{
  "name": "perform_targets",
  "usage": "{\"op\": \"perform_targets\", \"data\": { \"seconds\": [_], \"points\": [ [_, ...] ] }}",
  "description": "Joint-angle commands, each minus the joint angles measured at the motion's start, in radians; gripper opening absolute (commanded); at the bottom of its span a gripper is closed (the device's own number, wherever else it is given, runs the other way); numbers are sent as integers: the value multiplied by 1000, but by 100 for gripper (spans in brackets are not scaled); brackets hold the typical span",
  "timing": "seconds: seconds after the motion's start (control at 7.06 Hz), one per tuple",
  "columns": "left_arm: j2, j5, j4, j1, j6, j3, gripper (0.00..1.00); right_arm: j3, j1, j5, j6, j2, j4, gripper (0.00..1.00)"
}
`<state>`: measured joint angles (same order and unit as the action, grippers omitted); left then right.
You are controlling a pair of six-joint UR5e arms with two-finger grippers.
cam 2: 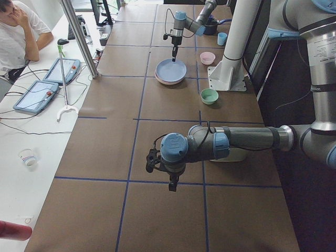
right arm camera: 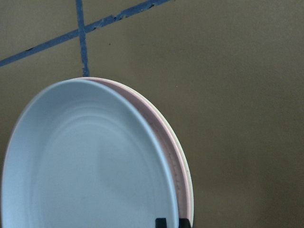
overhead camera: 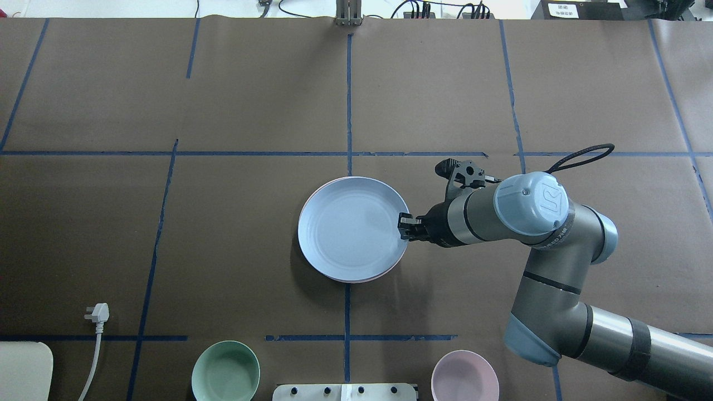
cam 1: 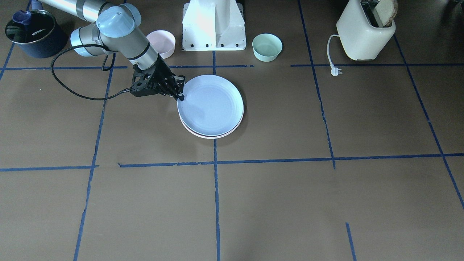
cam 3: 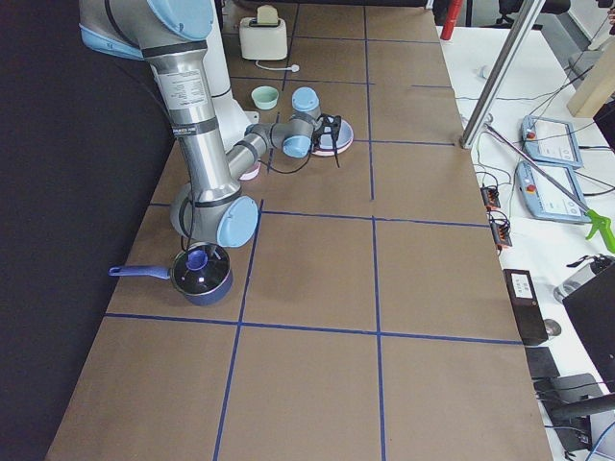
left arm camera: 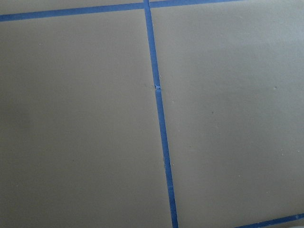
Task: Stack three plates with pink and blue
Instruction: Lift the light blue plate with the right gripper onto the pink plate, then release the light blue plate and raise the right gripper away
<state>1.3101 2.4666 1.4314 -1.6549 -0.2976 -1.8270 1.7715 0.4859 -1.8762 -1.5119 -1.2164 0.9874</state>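
The three plates lie in one stack near the table's middle. The pale blue plate (cam 1: 212,105) (overhead camera: 348,228) (right arm camera: 85,166) is on top, shifted a little off centre. The pale pink plate (right arm camera: 164,137) (overhead camera: 384,274) shows as a rim under it, and the cream-white plate (right arm camera: 188,175) as a thin edge at the bottom. My right gripper (cam 1: 180,95) (overhead camera: 402,225) (right arm camera: 173,222) sits at the stack's edge, its fingers close together astride the blue plate's rim. My left gripper (cam 2: 171,185) hangs over bare table far from the stack; I cannot tell its state.
A small pink bowl (cam 1: 162,42) and a mint bowl (cam 1: 267,46) flank the robot base (cam 1: 214,25). A toaster (cam 1: 366,30) with its loose plug (cam 1: 335,70) stands on one side. A dark pot (cam 1: 34,32) stands on the other.
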Motion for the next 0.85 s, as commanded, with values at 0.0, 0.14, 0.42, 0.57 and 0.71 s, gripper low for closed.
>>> {"op": "perform_targets", "data": {
  "seconds": [0.0,0.14,0.42,0.57,0.71],
  "points": [
    [3,2,0,1,2,-2,100,-3,63,-70,19,8,69,100],
    [8,0,0,1,2,-3,100,3,135,-145,83,49,171,100],
    [29,-12,-5,3,3,3,100,-4,328,-286,361,61,362,100],
    [47,-41,-11,4,-1,2,100,-12,437,-331,563,54,473,100],
    [78,-119,-34,33,-3,0,100,-12,571,-392,790,29,584,100]
  ]
}}
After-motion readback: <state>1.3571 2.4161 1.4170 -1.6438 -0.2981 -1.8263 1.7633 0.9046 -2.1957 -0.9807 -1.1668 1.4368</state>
